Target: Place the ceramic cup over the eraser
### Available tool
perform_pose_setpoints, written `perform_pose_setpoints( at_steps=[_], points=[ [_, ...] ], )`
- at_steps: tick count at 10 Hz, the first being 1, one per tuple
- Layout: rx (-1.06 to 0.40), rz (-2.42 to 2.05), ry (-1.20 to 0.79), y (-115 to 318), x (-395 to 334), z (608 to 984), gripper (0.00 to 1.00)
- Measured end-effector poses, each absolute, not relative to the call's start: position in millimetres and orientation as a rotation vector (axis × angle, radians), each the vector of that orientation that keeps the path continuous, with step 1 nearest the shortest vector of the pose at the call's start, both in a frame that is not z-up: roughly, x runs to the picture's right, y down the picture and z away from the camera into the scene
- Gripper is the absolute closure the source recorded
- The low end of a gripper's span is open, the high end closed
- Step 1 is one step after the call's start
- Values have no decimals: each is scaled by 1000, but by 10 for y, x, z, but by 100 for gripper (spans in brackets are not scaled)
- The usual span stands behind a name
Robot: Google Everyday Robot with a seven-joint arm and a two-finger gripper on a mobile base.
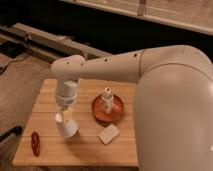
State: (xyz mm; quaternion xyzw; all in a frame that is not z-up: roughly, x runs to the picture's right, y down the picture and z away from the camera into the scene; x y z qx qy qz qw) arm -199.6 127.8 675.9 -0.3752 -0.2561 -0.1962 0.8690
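The ceramic cup (pixel 67 127) is tilted, with its wider end toward the lower right and its narrow end caught up under the gripper (pixel 66 114). The gripper hangs from the wrist over the left half of the wooden table (pixel 90 150), pointing down, its fingers clenched on the cup's upper part. The cup's lower edge seems to sit above the boards, though whether it touches them cannot be told.

The eraser cannot be made out; no small black block shows on the boards, so it may lie hidden under or behind the cup and gripper. That makes the step in hand look like the carry or the lowering of the cup toward its target.

Around this, 3 other things lie on the table: a red elongated object (pixel 35 143) near the left edge, a cream-white slab (pixel 109 134) to the right of the cup, and a reddish-brown bowl (pixel 107 109) just behind the slab holding a small white upright piece.

The next move likely calls for turning the cup mouth-down, centring it above the eraser, lowering it straight so the rim clears the block, and only then loosening the fingers.
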Motion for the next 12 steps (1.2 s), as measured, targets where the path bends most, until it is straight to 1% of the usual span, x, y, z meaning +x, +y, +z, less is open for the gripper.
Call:
perform_pose_setpoints(
  at_steps=[1,3,4,5,8,9,12],
  points=[
    [-793,-402,-529,1320,-1986,6843,91],
    [-810,-394,-520,1385,-1980,6985,71],
    [-817,-393,-516,1404,-1979,7041,63],
    [-828,-392,-512,1432,-1993,7108,51],
    [-845,-394,-499,1457,-2004,7188,24],
    [-851,-397,-491,1466,-2006,7209,20],
    [-852,-393,-486,1457,-2016,7220,20]
  ],
)
